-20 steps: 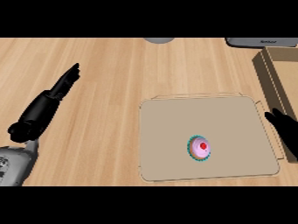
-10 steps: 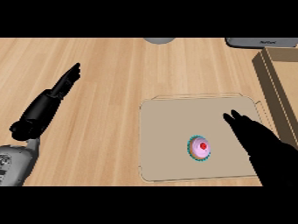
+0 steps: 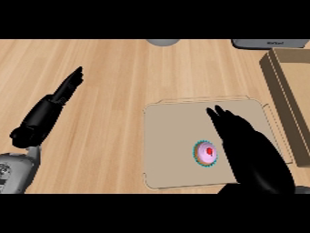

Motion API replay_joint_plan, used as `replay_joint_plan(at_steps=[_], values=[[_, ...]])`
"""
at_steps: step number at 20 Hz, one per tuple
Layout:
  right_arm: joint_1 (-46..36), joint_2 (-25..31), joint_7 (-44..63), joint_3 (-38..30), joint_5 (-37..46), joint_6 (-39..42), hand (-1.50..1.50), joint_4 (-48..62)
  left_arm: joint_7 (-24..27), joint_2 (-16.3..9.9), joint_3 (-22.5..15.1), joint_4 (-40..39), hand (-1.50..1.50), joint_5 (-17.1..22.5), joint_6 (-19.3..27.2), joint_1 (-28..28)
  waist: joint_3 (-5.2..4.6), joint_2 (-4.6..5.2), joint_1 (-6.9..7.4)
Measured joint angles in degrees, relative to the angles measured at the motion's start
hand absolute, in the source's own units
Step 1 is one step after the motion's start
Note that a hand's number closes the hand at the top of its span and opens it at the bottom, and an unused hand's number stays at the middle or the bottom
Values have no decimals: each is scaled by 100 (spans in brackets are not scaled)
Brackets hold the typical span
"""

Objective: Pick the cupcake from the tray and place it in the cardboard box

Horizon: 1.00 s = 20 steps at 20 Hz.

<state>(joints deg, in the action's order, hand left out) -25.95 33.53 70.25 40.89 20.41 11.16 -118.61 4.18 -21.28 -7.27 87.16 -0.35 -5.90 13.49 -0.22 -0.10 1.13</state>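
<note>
Reaching stage, nothing grasped yet.
Right hand (image 3: 251, 145) straight-fingered beside cupcake (image 3: 206, 153) on tray (image 3: 171, 136); lift and transfer to cardboard box (image 3: 298, 91) remaining.

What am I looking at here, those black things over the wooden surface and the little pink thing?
This view looks steeply down from a humanoid robot's head at a wooden counter. The black shapes are its two hands on grey forearms. The left hand rests open at the view's left, holding nothing. The right hand is stretched over a flat tan tray, fingers straight, just right of the small pink cupcake that sits on the tray. Nothing is held yet. At the right edge lies an open cardboard box, where the cupcake is meant to go. Two grey objects peek in along the top edge; I cannot tell what they are.
</note>
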Motion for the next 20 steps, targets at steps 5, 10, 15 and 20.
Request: replay_joint_plan(at_steps=[5, 10, 15, 20], values=[[-231, -402, 52, 151, 230, 31, -150, 417, -14, 101, -21, -8, 0, -93, 68, -33, 4, -5, -56], [-283, -614, -16, 230, 387, 101, -150, 835, -3, 56, 84, 11, 0, -61, -8, -52, 9, -6, -82], [-186, -733, -66, 283, 625, 151, -150, 1101, -17, 102, 109, 63, 0, -119, 31, -111, 12, -9, -106], [-79, -986, -201, 242, 821, 198, -150, 1388, 83, 138, 162, 19, 0, -148, -14, -160, 15, -2, -108]])
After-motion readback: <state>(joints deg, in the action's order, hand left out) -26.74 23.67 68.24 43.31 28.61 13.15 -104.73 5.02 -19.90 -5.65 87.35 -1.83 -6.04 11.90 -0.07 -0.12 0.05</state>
